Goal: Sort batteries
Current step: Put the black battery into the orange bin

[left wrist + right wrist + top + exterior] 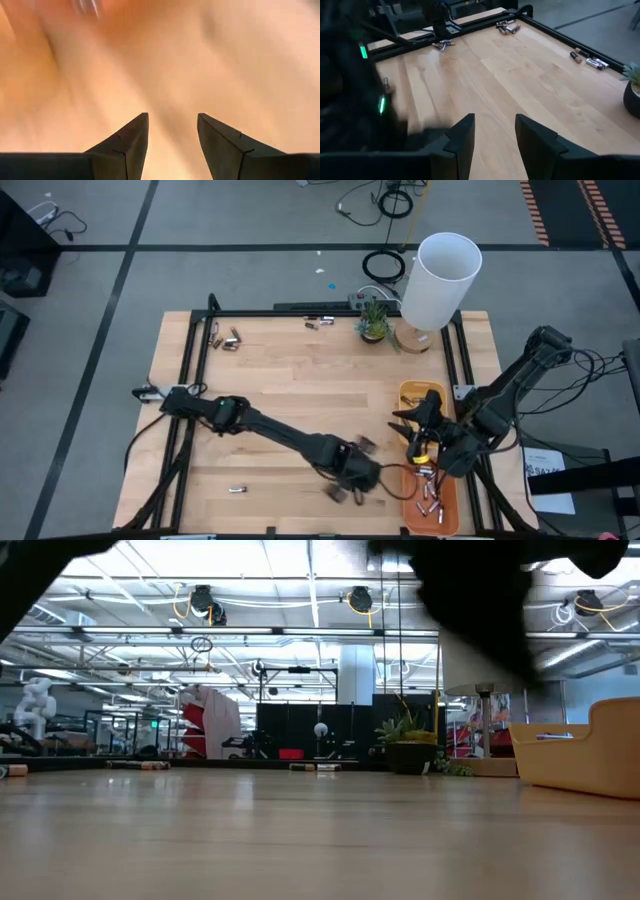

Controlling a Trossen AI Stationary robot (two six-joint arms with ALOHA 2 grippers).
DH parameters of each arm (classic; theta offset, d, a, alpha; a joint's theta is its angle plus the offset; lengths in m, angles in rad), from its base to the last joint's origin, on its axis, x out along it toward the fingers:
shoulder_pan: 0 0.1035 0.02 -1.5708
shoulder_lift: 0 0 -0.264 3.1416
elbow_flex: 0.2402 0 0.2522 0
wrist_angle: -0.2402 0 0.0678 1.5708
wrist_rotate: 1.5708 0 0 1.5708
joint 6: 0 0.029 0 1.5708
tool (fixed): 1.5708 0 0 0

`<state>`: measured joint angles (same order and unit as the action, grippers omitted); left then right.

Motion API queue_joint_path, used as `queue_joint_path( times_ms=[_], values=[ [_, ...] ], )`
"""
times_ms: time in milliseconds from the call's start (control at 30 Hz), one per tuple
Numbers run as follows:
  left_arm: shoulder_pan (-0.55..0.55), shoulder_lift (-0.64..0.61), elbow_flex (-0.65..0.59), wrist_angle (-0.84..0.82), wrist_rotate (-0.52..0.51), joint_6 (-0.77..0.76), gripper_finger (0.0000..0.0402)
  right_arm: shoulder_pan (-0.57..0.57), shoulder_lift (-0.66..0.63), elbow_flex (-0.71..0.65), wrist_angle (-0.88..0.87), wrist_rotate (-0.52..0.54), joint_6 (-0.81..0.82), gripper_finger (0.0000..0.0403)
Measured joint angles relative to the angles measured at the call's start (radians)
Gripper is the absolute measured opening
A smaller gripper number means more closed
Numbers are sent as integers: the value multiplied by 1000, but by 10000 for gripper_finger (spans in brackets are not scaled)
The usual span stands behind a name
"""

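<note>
- The left arm reaches from its base at the table's left edge diagonally across the wood to the near centre, where the left gripper shows blurred over the table, just left of the orange tray.
- In the left wrist view its two dark fingers stand apart with bare wood showing in the gap; nothing is between them.
- The right arm comes in from the table's right side and folds back, so the right gripper sits over the yellow tray at the right edge.
- In the right wrist view its fingers stand apart with a clear gap and hold nothing; they face across the table toward the far left corner.
- Batteries: a cluster lies in the orange tray at the near right corner.
- Loose ones remain on the wood: a small group at the far left corner, another small group at the far edge beside the small potted plant, and one near the front left edge.
- A white cylinder stands at the far right corner.
</note>
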<state>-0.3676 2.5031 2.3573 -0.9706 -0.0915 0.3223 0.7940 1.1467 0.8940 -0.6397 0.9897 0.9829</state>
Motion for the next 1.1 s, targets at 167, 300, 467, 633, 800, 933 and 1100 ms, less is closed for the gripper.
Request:
queue_joint_path(
  times_ms=[167,300,467,633,800,933,1100],
  values=[
    [-62,-67,-23,-623,-27,-304,180,0,8,0,9,0,0,132],
    [-215,-250,-308,-537,-49,-374,180,0,10,0,39,-1,-3,132],
    [-346,-536,-661,-439,-245,-688,180,7,31,1,47,-22,0,132],
    [-485,-758,-1000,-63,-221,-983,180,5,39,1,67,-24,-5,132],
    [-578,-784,-1182,92,-228,-1207,180,5,45,0,124,-27,-35,132],
    [-634,-748,-1221,95,-224,-1324,180,9,50,0,171,-26,-52,132],
    [-671,-709,-1216,123,-227,-1389,180,13,84,0,198,-32,-68,132]
  ],
)
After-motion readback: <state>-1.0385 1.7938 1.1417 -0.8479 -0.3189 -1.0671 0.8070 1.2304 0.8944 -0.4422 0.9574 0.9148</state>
